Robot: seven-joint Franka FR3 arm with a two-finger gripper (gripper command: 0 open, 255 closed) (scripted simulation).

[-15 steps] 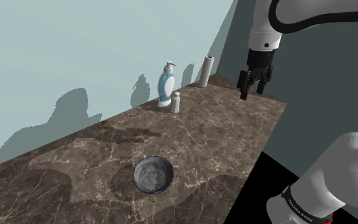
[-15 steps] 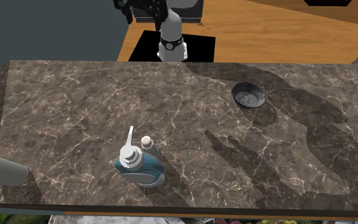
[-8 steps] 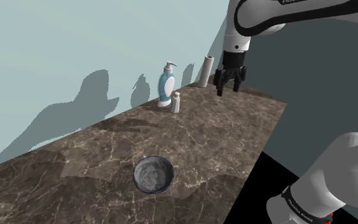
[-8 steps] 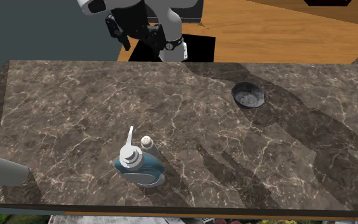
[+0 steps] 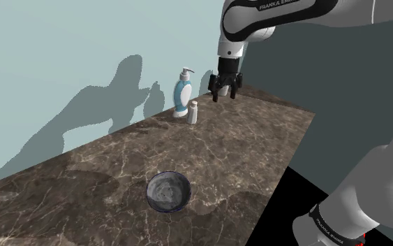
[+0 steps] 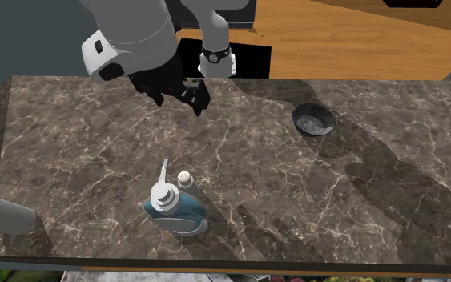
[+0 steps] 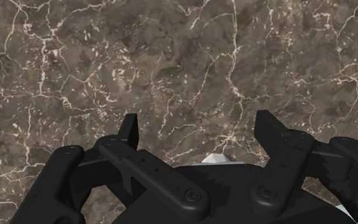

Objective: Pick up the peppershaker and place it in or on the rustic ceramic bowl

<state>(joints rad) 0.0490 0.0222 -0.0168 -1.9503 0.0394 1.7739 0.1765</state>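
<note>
So the gripper (image 5: 224, 95) (image 6: 181, 101) (image 7: 196, 122) is hanging over the brown marble counter (image 5: 257, 136) (image 6: 87, 152) with its two black fingers spread wide, gripping nothing at all. In the wrist view it's just veined stone sitting between them. The little white pepper shaker (image 5: 193, 112) (image 6: 185, 179) is standing upright right beside the white and blue soap pump bottle (image 5: 182, 93) (image 6: 172, 210), near the wall end of the counter. In the shoulder view the gripper is floating a bit to the shaker's right and higher up, not touching it. The dark grey bowl (image 5: 168, 193) (image 6: 313, 120) is sitting well apart from the shaker, with nothing in it
</note>
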